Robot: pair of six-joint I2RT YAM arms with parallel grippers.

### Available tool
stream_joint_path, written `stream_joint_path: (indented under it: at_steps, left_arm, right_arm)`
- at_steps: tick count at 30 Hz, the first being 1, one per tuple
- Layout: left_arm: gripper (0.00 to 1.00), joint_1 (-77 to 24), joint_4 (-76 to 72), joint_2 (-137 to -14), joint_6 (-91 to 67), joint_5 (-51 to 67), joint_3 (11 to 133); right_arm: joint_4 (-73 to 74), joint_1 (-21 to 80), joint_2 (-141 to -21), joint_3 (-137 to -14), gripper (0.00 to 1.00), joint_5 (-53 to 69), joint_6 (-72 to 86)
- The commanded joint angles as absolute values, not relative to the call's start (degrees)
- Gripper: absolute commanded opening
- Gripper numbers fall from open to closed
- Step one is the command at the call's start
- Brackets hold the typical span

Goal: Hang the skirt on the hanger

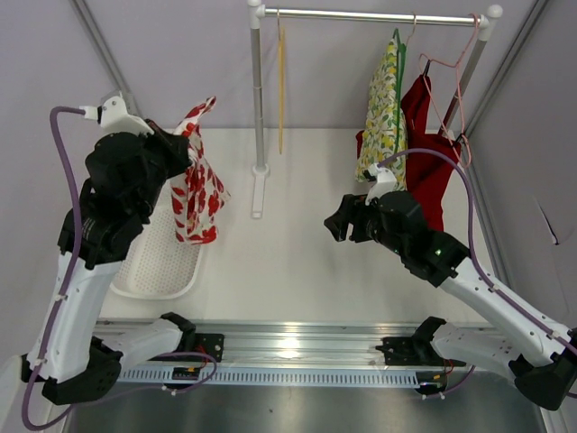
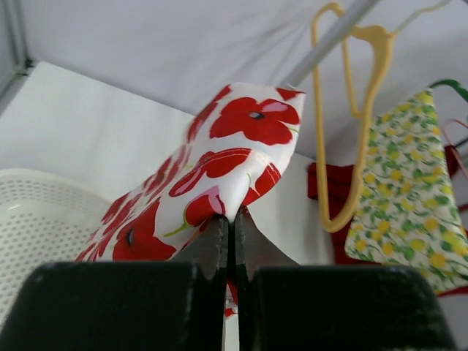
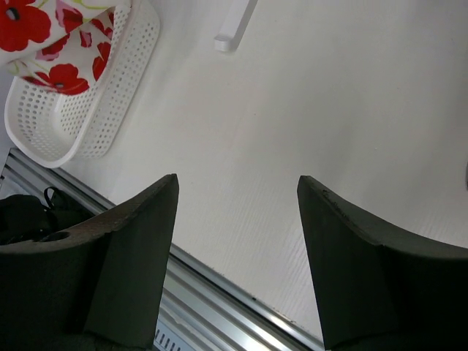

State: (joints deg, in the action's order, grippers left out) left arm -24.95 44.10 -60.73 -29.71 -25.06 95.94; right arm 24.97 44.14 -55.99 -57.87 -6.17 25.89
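My left gripper [image 1: 180, 144] is shut on a white skirt with red poppies [image 1: 196, 185] and holds it lifted above the white basket [image 1: 162, 266]. In the left wrist view the skirt [image 2: 219, 161] rises from the closed fingertips of the left gripper [image 2: 232, 216]. An empty yellow hanger [image 1: 281, 81] hangs on the rail [image 1: 379, 15]; it also shows in the left wrist view [image 2: 362, 117]. My right gripper [image 1: 335, 225] is open and empty over the table middle; in the right wrist view [image 3: 238, 186] its jaws stand wide apart.
A yellow floral garment [image 1: 383, 113] and a red garment [image 1: 424, 144] hang at the rail's right end, with a pink hanger [image 1: 460, 81]. The rack's post [image 1: 259, 90] stands mid-table. The basket [image 3: 80, 110] and skirt [image 3: 44, 44] show in the right wrist view.
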Motion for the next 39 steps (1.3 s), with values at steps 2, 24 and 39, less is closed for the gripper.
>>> stream_joint_path:
  at_steps: [2,24,39]
  left_arm:
    - [0.00,-32.58,39.03,-59.25,-33.04,-24.61,95.54]
    - [0.00,-52.91,22.32,-71.01,-41.04,-30.24,85.17]
    - [0.00,-52.91,22.94,-71.37,-40.34,-30.24,84.55]
  right_arm:
    - [24.34,43.86,-55.11,-60.03,0.71,-7.91,25.58]
    - [25.58,42.45,-51.33,-58.37,0.71,-4.15,27.15]
    - [14.32,59.32,-57.13,-48.34,0.65,-11.68,36.03]
